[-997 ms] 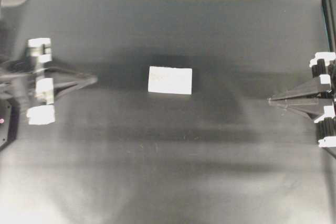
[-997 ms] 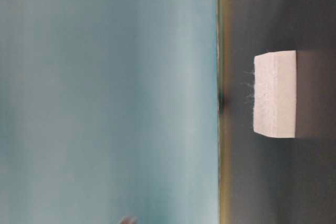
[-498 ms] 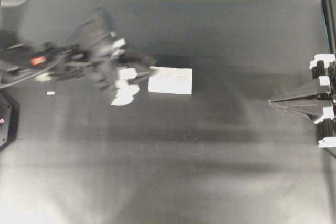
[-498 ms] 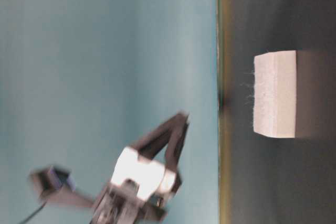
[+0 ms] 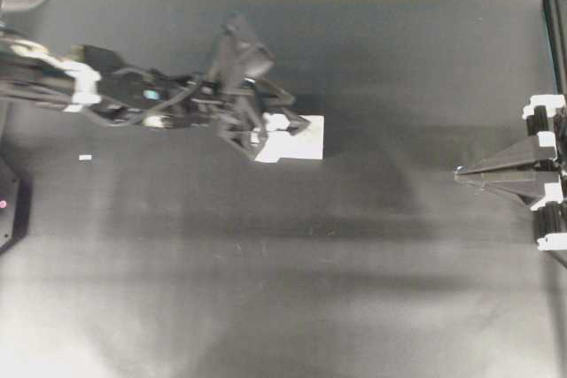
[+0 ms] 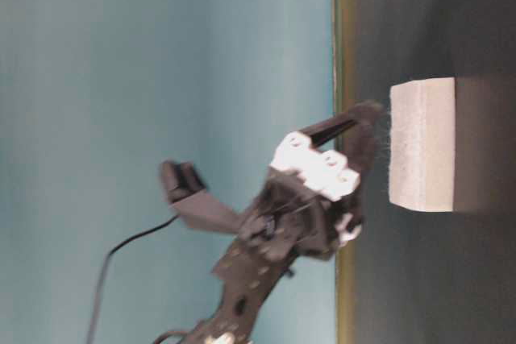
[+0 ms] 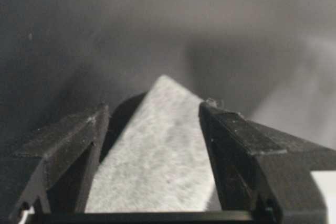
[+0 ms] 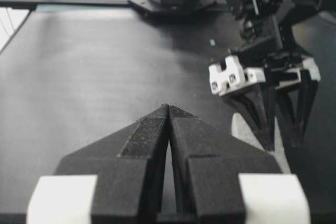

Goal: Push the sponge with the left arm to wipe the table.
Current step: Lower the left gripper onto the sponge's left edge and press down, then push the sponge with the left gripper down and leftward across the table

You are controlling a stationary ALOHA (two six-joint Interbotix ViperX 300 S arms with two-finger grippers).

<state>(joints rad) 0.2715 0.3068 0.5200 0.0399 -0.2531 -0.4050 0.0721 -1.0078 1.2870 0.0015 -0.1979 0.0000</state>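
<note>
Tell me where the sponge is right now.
Overhead, the sponge lies near the table's centre, slightly toward the teal edge, with the left gripper over its left end.

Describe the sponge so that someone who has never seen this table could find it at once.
Start with the wide black table with its teal strip. Near its middle, at the tip of the left arm's open tool, lies the sponge. It is a white rectangular block, far bigger than the tiny white scrap further left.

sponge (image 5: 299, 140): white, faint grey speckles
table (image 5: 283, 289): matte black-grey, pale sheen bands, teal strip along far edge
left arm (image 5: 151, 99): black, white ties
scrap (image 5: 85, 158): white, at left
</note>
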